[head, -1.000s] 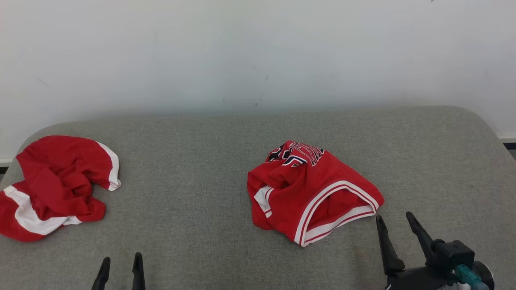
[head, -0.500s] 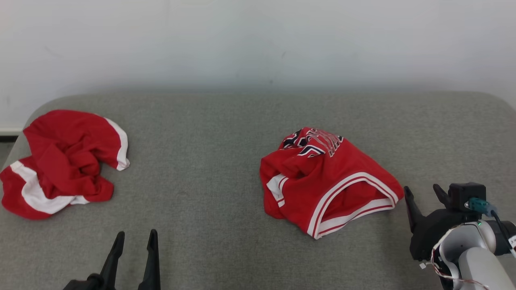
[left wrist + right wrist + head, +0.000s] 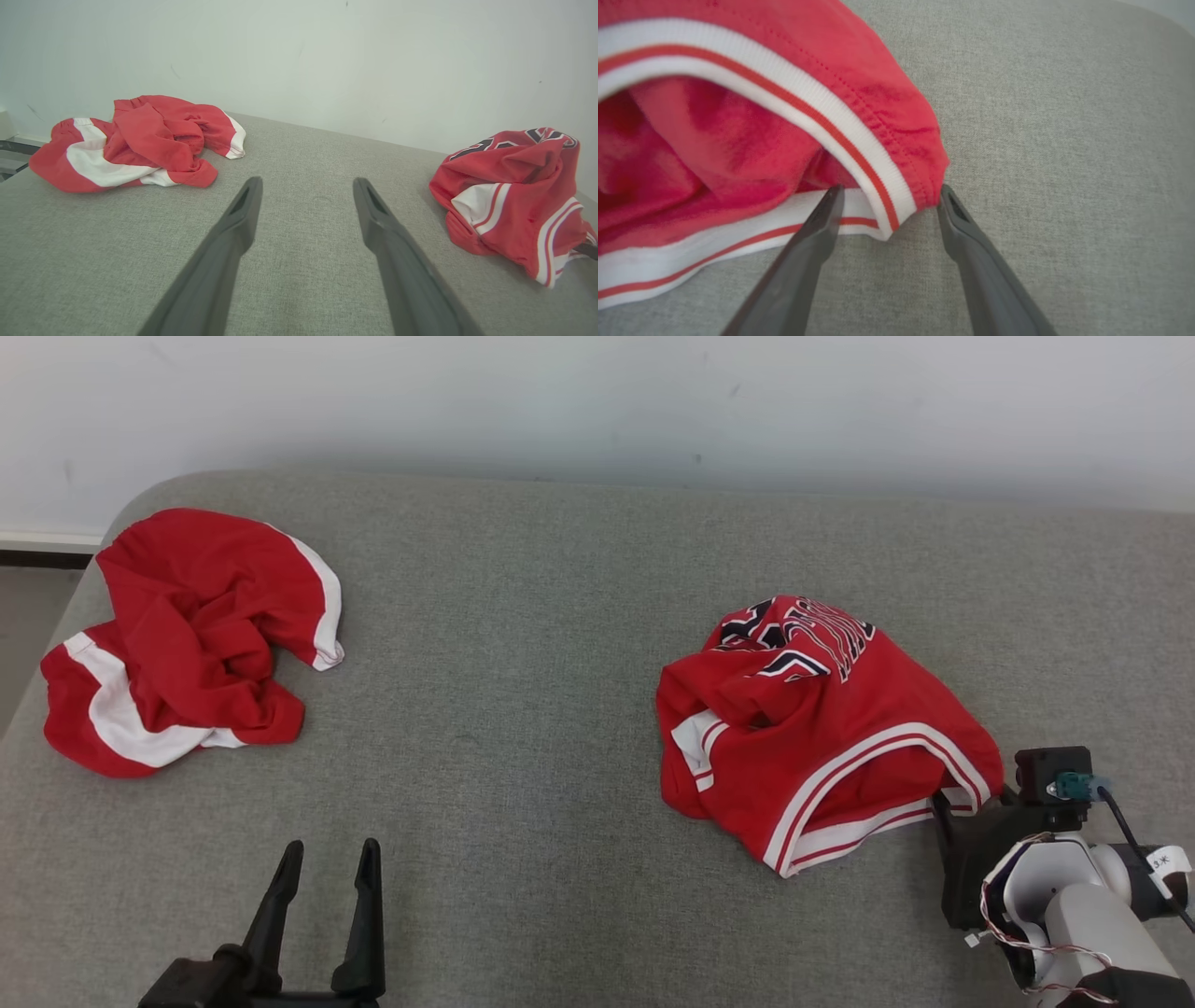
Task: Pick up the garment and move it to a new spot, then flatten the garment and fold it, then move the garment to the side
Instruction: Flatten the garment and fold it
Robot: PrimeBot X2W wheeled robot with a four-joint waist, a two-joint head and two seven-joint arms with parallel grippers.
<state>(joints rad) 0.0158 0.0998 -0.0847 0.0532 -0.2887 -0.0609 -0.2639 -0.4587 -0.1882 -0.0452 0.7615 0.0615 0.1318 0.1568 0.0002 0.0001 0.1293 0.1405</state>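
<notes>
Wide pincer [image 3: 891,189] astride garment hem [image 3: 808,100]

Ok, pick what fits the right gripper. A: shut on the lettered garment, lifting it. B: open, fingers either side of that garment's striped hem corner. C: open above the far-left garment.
B: in the right wrist view the right gripper stands open, its fingers flanking the striped hem corner of the lettered garment.

Bright, even light; soft shadows; wrist views slightly blurred.
</notes>
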